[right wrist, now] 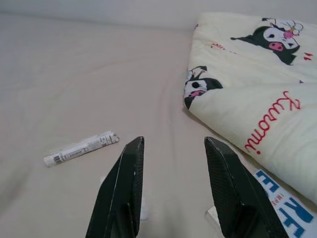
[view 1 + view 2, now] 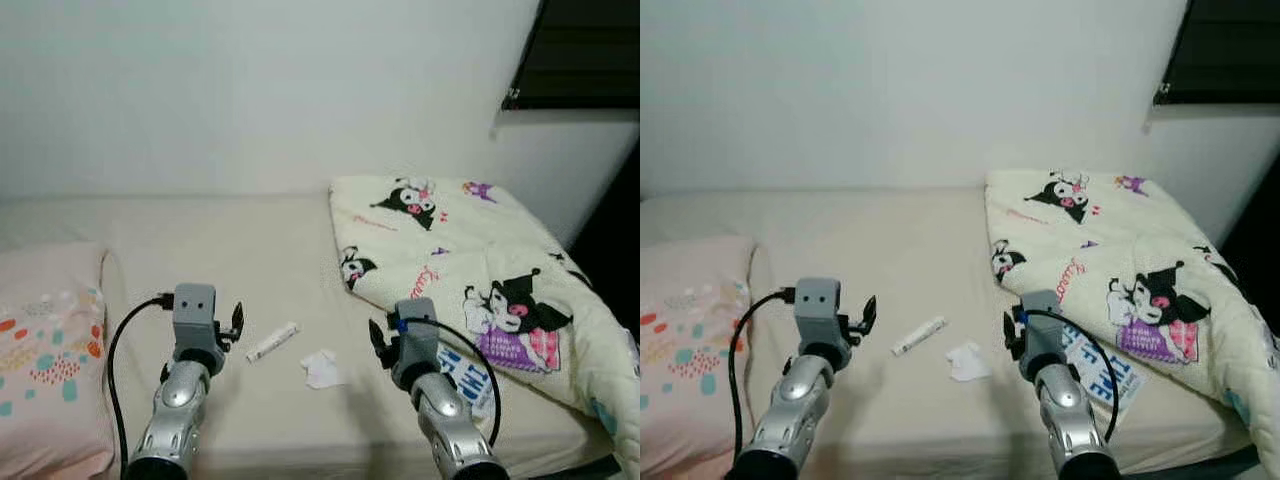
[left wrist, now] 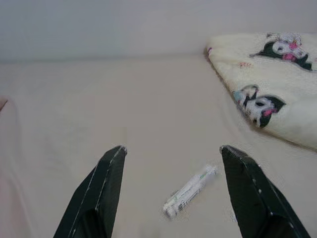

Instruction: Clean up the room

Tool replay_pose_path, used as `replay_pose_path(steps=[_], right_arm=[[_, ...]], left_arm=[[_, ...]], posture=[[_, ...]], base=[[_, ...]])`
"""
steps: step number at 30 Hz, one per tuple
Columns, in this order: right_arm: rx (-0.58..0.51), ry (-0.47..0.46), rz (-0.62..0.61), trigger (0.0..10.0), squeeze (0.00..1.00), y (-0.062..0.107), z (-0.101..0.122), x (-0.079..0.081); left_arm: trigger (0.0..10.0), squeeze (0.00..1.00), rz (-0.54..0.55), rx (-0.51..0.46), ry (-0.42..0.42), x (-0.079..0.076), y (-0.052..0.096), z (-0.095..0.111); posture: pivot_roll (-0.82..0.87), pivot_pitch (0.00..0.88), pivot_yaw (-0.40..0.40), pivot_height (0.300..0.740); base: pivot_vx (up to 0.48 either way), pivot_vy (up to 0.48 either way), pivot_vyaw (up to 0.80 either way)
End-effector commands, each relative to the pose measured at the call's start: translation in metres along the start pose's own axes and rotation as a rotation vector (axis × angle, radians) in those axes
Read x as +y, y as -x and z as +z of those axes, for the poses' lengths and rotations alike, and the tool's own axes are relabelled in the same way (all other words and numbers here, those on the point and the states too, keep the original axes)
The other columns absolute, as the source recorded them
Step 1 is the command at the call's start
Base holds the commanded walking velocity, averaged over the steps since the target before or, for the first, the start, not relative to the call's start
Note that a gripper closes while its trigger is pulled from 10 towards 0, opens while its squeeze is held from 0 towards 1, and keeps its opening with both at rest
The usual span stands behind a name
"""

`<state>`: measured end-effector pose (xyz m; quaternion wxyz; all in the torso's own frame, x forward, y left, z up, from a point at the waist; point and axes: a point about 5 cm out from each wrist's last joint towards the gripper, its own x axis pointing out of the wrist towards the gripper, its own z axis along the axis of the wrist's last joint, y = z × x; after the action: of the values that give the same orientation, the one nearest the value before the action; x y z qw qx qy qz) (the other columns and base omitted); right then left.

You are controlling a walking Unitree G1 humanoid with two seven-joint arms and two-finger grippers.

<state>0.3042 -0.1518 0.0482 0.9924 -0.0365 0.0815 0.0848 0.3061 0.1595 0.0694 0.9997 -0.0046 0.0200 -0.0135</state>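
We're facing the bed (image 2: 250, 240), cartoon blanket (image 2: 470, 250) folded on our right, patterned pillow (image 2: 45, 340) on our left. Left gripper (image 3: 171, 191) and right gripper (image 1: 173, 186) both hover spread open, holding nothing. Between them lie a white tube (image 2: 272, 342) and crumpled tissue (image 2: 321, 369) (just apart).

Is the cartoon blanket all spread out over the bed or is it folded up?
Folded. The blanket sits doubled up on the right part of the bed, leaving the sheet beside it bare.
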Motion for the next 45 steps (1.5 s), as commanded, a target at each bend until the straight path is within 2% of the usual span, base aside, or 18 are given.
replay_pose_path(steps=[1,8,21,26,31,32,33,34,35,40,41,42,44,45], right_arm=[[0.002,-0.005,-0.002,10.0,0.0,0.001,-0.001,0.0],[0.005,0.0,-0.001,10.0,0.0,0.002,-0.002,-0.001],[0.023,0.016,0.021,10.0,0.0,0.0,-0.003,0.001],[0.013,0.017,0.034,10.0,0.0,-0.005,0.003,0.001],[0.003,0.034,0.051,10.0,0.0,-0.015,0.012,0.002],[0.004,0.033,0.07,10.0,0.05,-0.019,0.016,0.003],[0.004,0.03,0.084,10.0,0.05,-0.021,0.017,0.003],[0.011,0.031,0.086,10.0,1.0,-0.024,0.019,0.002],[0.027,0.011,0.09,10.0,1.0,-0.029,0.021,0.0],[0.035,-0.006,0.091,10.0,1.0,-0.031,0.023,-0.001],[0.044,-0.009,0.1,10.0,1.0,-0.039,0.03,0.0],[0.044,-0.009,0.1,10.0,1.0,-0.039,0.03,0.0],[0.048,0.0,0.103,10.0,1.0,-0.048,0.041,0.003],[0.048,0.0,0.103,10.0,1.0,-0.048,0.041,0.003]], left_arm=[[10.0,0.0,0.003,0.028,-0.003,0.0,0.002,-0.005],[10.0,0.0,-0.002,0.031,-0.001,-0.003,0.002,-0.006],[10.0,0.0,-0.016,0.043,-0.009,-0.004,0.004,-0.009],[10.0,0.0,-0.022,0.048,-0.017,-0.003,0.005,-0.01],[10.0,0.0,-0.013,0.039,-0.009,0.001,0.006,-0.009],[10.0,0.0,-0.012,0.026,-0.002,0.003,0.006,-0.007],[10.0,0.0,-0.012,0.016,0.002,0.004,0.007,-0.005],[10.0,0.0,-0.019,0.0,0.007,0.004,0.008,-0.003],[10.0,0.0,-0.052,-0.039,0.003,0.005,0.012,0.004],[10.0,0.0,-0.074,-0.063,-0.006,0.005,0.014,0.008],[10.0,0.0,-0.155,-0.135,-0.048,0.004,0.027,0.024],[10.0,0.0,-0.155,-0.135,-0.048,0.004,0.027,0.024],[10.0,0.0,-0.251,-0.2,-0.115,0.003,0.047,0.043],[10.0,0.0,-0.251,-0.2,-0.115,0.003,0.047,0.043]], posture=[[-0.03,0.0,-0.009,0.619],[-0.03,0.0,-0.01,0.59],[-0.03,0.0,-0.018,0.59],[-0.02,0.008,-0.021,0.57],[-0.02,0.029,-0.031,0.57],[-0.02,0.044,-0.039,0.57],[-0.02,0.05,-0.042,0.57],[0.0,0.077,-0.062,0.57],[0.01,0.102,-0.076,0.57],[0.01,0.102,-0.076,0.57],[0.08,0.205,-0.119,0.57],[0.08,0.205,-0.119,0.57],[0.11,0.248,-0.132,0.57],[0.11,0.248,-0.132,0.57]], base=[[0.0,0.0,0.0],[0.0,0.0,0.0],[0.0,0.0,0.0],[0.0,0.0,0.0],[0.0,0.0,0.0],[0.0,0.0,0.0],[0.0,0.0,0.0],[0.0,0.0,0.0],[0.0,0.0,0.0],[0.0,0.0,0.0],[0.0,0.0,0.0],[0.0,0.0,0.0],[0.0,0.0,0.0],[0.0,0.0,0.0]])
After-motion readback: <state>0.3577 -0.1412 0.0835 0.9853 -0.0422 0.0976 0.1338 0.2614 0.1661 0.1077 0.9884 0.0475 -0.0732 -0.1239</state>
